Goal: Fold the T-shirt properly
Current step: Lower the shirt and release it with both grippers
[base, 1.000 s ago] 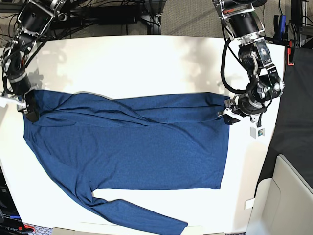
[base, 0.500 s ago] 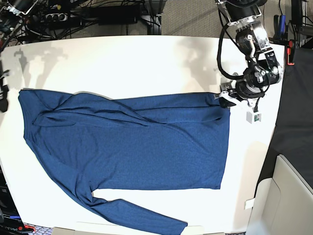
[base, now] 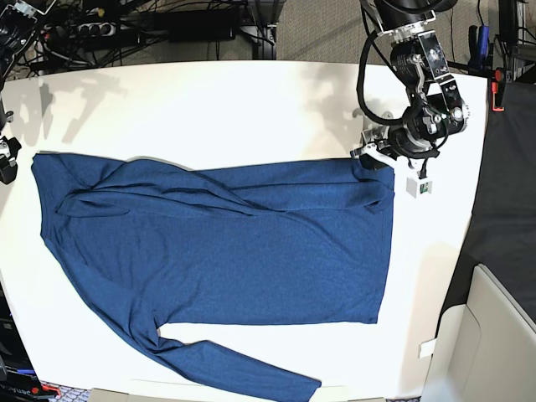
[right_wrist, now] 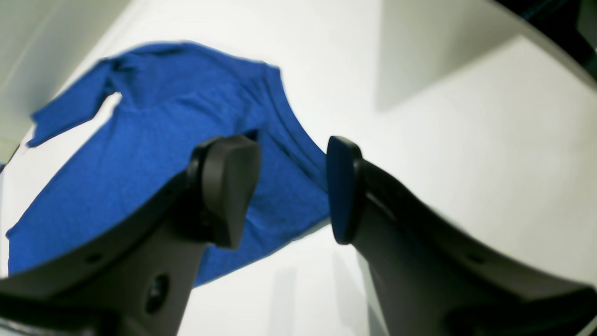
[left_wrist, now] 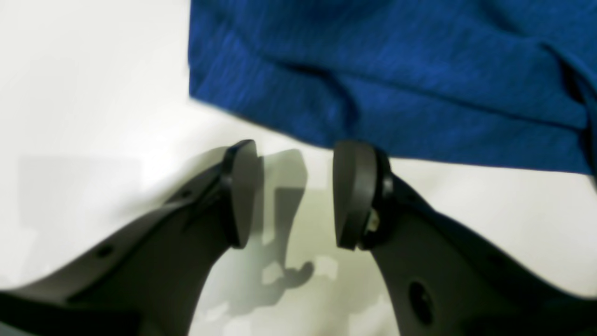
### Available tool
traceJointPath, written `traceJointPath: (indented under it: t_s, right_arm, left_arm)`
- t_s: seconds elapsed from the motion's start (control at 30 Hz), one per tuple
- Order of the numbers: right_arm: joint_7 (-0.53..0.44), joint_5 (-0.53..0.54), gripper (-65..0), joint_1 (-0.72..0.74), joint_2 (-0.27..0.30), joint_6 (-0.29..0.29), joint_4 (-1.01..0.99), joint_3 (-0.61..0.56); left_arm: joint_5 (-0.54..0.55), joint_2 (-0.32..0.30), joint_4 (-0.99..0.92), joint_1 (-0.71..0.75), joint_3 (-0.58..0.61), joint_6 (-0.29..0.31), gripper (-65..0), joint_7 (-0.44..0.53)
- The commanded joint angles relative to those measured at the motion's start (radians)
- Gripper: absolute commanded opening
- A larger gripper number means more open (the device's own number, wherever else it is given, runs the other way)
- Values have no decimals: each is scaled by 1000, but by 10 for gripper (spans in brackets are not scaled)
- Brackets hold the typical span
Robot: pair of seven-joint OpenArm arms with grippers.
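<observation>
Both grippers, left point(left_wrist: 296, 193) and right point(right_wrist: 291, 189), stand open and empty above the white table point(base: 251, 109), the T-shirt point(base: 226, 243) lying flat mid-frame; a grasp of its rumpled upper right hem could catch one layer only, skewing the fold.

**Shirt spread across the worktop, arms at its two ends**

The large dark navy-blue long-sleeved knit T-shirt point(base: 226, 243) lies flat on the white worktop point(base: 209, 109), filling its middle and near half. One sleeve runs out toward 6 o'clock, to the near edge. The left pincer point(base: 373, 157) sits at 2 o'clock, at the shirt's far corner, jaws apart. The right pincer point(right_wrist: 291, 186), at 9 o'clock, hangs above the worktop beside the shirt's other end.
</observation>
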State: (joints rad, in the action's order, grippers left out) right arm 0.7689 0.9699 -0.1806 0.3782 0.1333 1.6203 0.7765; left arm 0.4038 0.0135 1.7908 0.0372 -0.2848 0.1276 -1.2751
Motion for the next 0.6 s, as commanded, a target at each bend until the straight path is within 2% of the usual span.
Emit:
traceJointPath:
  t_s: [0.0,0.3,0.57]
  right_arm:
    - [-19,17,-366,2,11,10,22,7]
    - [-19,22,-366,-29,-2,10,76,13]
    - [-19,22,-366,-64,-3,10,82,16]
  left_arm:
    - [10,-2,8,-15,-1,4,-386,25]
    - [10,-2,-133,-21,-3,2,-386,147]
    - [11,1,-135,-27,0,2,-400,185]
